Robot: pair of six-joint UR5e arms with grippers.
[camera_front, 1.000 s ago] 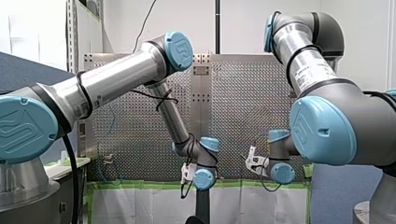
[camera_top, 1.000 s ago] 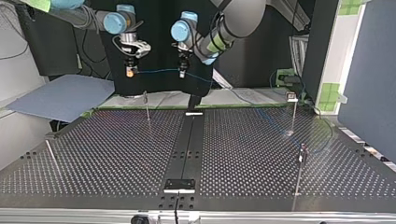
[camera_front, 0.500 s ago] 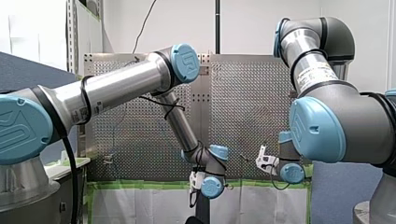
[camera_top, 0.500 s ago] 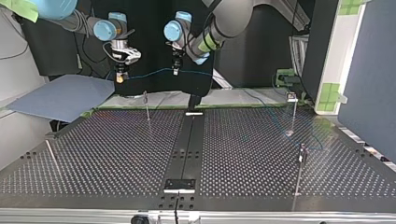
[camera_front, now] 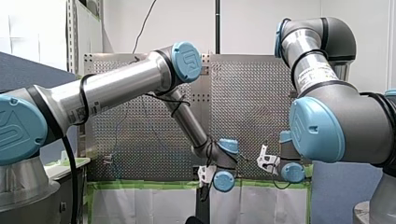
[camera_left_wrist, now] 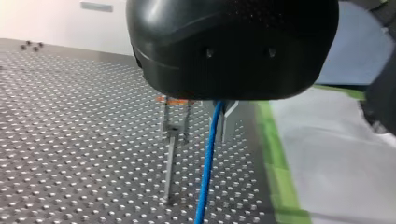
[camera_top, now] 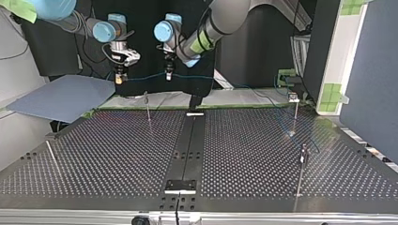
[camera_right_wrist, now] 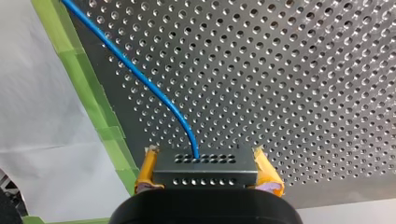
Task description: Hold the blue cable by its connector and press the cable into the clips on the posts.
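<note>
In the right wrist view my right gripper (camera_right_wrist: 205,161) is shut on a dark perforated connector (camera_right_wrist: 205,171), one yellow pad (camera_right_wrist: 145,173) on each side of it. The blue cable (camera_right_wrist: 140,77) leaves the connector over the perforated table. In the top view my right gripper (camera_top: 118,78) hangs at the back left. The cable (camera_top: 143,77) runs from it to my left gripper (camera_top: 167,75), then sags away to the far right post (camera_top: 294,101). My left gripper (camera_left_wrist: 217,126) is shut on the cable (camera_left_wrist: 208,172). A thin post with a forked clip (camera_left_wrist: 173,128) stands just ahead of it.
That same post (camera_top: 148,105) stands below and between the two grippers near the table's back edge. A further post (camera_top: 302,157) and a leaning rod (camera_top: 51,157) stand nearer the front. Green tape (camera_top: 155,108) edges the table's back; a blue-grey sheet (camera_top: 61,96) lies beyond it.
Both grippers have moved toward the top view's left with the cable stretched between them, the left arm moving further. The cable's slack at the right has been drawn along.
</note>
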